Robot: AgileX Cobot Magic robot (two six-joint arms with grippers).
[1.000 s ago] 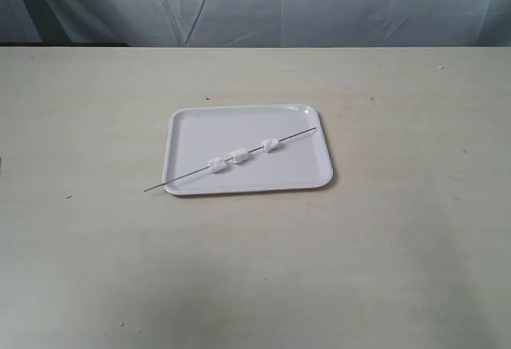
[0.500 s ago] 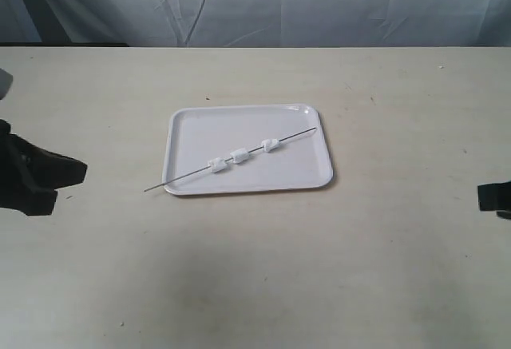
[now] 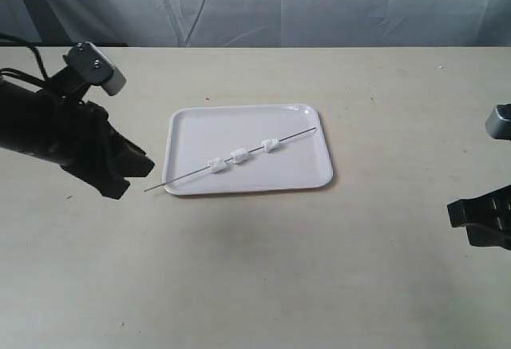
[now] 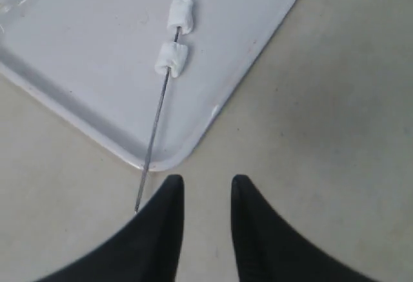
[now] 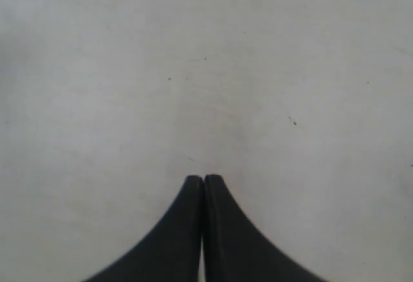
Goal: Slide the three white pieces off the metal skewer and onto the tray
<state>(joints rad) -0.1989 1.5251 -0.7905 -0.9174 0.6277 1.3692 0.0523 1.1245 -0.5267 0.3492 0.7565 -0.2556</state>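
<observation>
Grey thin metal skewer (image 3: 182,177) lies diagonally across the glossy white tray (image 3: 200,129), with three small white marshmallow-like pieces (image 3: 238,156) threaded on it. Step in hand: approach. Left tool (image 4: 205,185), parted and empty, sits beside the skewer's overhanging lower-left end; the next move likely calls for closing there. Right tool (image 5: 204,180), closed and empty, hangs at lower right.

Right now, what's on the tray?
A metal skewer lies diagonally across the tray, with three white pieces threaded on it. One bare end pokes past the tray's corner over the table. The tray surface directly beneath the pieces is covered.
</observation>
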